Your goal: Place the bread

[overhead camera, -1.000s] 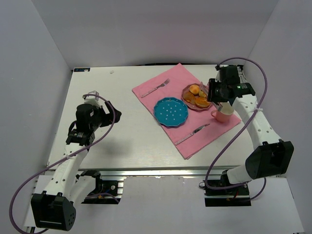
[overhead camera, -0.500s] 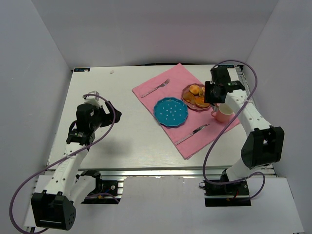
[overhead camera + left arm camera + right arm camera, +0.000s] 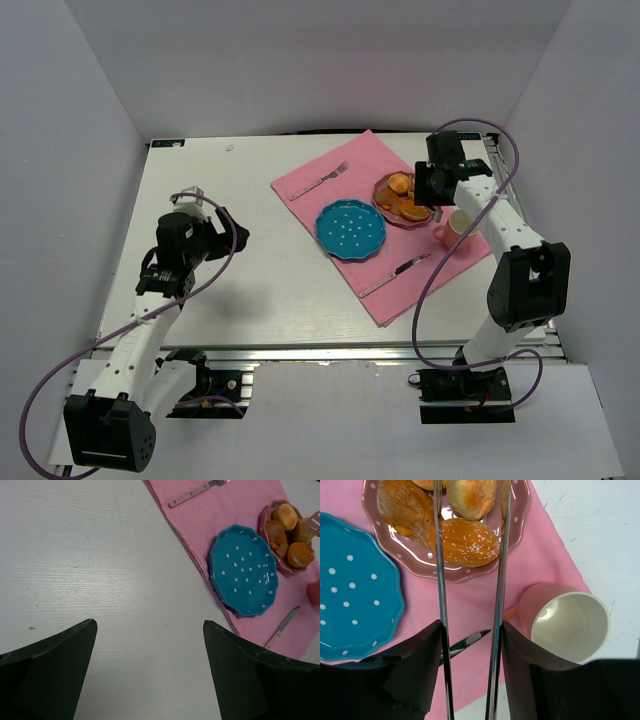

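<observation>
The bread lies with darker pastry pieces on a pink dotted plate [image 3: 402,198]. In the right wrist view a pale round bun [image 3: 470,495] and a seeded golden bun [image 3: 467,542] sit on that plate [image 3: 420,562]. My right gripper [image 3: 470,625] holds metal tongs [image 3: 440,555]. The tongs' two arms reach over the plate, apart, one on each side of the buns; their tips are cut off by the frame. The left wrist view shows the buns [image 3: 286,514] too. My left gripper [image 3: 150,625] is open and empty above bare table, far left of the plates.
An empty blue dotted plate [image 3: 350,229] sits on the pink cloth [image 3: 420,275] left of the pink plate. A pink mug [image 3: 567,620] stands right of the tongs. A knife [image 3: 395,273] and a fork [image 3: 320,180] lie on the cloth.
My right arm has moved down and a little left, with the tongs over the pink plate. The left arm has not moved.
</observation>
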### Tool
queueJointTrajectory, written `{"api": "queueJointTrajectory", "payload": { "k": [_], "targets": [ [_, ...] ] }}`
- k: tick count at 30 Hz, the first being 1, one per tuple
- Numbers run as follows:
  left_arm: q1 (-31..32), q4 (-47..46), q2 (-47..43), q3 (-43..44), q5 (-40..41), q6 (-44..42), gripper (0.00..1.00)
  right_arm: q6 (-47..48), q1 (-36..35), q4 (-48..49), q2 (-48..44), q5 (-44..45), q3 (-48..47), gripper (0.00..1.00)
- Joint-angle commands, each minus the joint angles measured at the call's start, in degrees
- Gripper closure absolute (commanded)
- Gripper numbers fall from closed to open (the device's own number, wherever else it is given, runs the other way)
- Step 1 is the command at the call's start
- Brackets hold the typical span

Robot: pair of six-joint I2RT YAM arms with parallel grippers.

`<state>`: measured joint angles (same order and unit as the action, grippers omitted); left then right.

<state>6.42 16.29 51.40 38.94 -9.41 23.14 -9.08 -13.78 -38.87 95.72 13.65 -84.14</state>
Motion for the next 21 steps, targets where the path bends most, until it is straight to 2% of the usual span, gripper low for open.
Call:
{"api": "queueJointTrajectory", "payload": {
  "k": [1,10,16,21],
  "targets": [
    [0.18,-0.3,0.28,-0.18,0.18,-0.28,0.02,0.03,-0.46,1.61,0.6,1.73,-2.7,0.46],
    [0.18,-0.12,0.37,-0.09,0.36,-0.28,0.02,0.2,-0.55,1.96,2.45,1.03,-2.52,0.53],
    [0.26,0.05,0.11,-0.09,0.62,-0.37,0.02,-0.5,-0.55,1.69,2.01,0.85,-3.31,0.7],
    [0.18,0.05,0.11,-0.09,0.8,-0.37,0.02,-0.41,-0.54,0.47,0.26,2.78,-5.07,0.74]
  ]
}}
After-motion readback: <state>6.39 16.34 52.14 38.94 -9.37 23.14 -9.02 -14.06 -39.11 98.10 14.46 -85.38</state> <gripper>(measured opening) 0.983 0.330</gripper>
